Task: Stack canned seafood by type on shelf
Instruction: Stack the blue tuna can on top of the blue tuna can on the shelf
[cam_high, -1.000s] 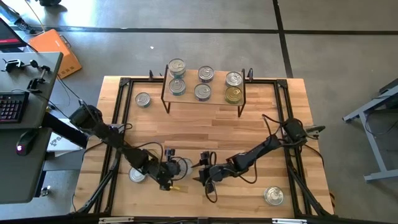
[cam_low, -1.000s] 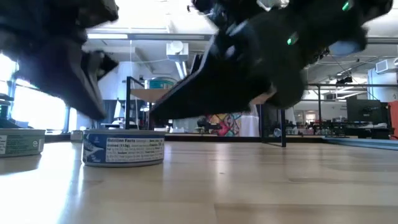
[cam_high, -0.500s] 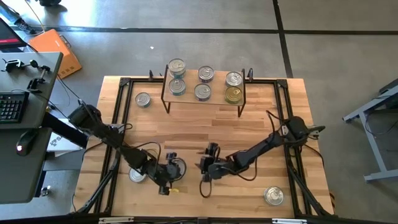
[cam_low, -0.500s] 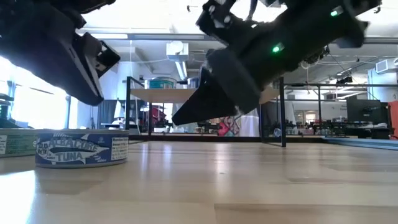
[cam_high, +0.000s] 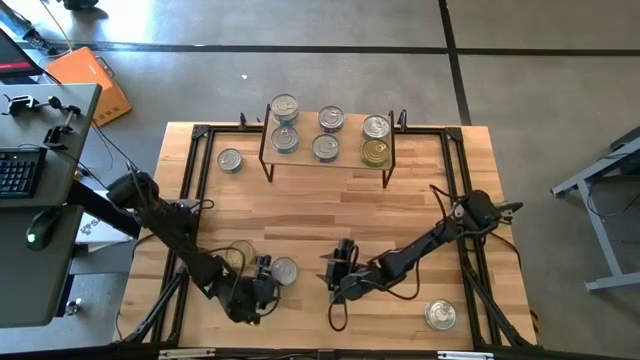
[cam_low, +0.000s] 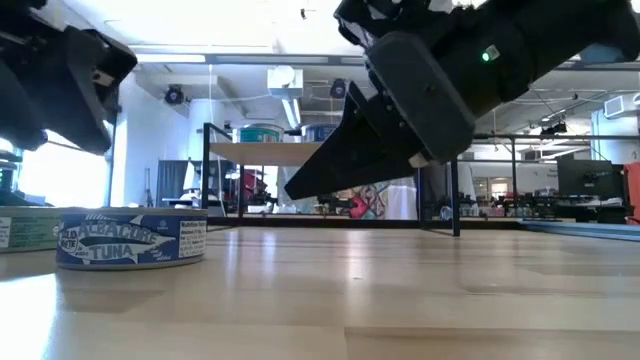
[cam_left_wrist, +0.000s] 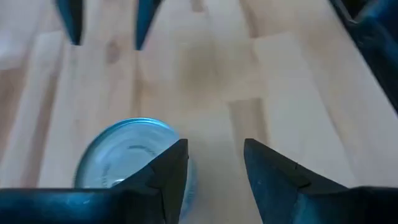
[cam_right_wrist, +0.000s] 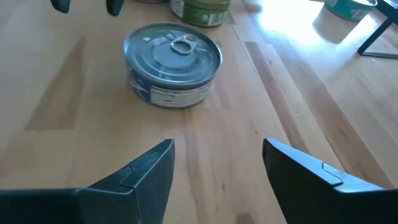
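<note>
A blue-labelled tuna can (cam_high: 284, 270) stands flat on the tabletop near the front; it also shows in the low view (cam_low: 130, 238), the left wrist view (cam_left_wrist: 127, 155) and the right wrist view (cam_right_wrist: 173, 62). My left gripper (cam_high: 264, 277) is open and empty, raised just near-left of it, with one finger (cam_left_wrist: 173, 168) over the can's edge. My right gripper (cam_high: 333, 272) is open and empty, to the can's right and facing it (cam_right_wrist: 217, 171). A green-labelled can (cam_right_wrist: 199, 9) stands behind the tuna can. The shelf (cam_high: 345, 160) at the back carries several cans.
A lone can (cam_high: 230, 160) stands left of the shelf and another (cam_high: 440, 315) at the front right. The green-labelled can (cam_low: 25, 228) shows at the low view's left edge. A black metal frame (cam_high: 195, 170) runs along the table's sides. Bare wood lies between shelf and grippers.
My left gripper has drawn back from the tuna can toward the table's near left corner and risen. The can has slid a little toward the left edge and turned about, and now stands still. My right gripper has shifted slightly, still facing the can.
</note>
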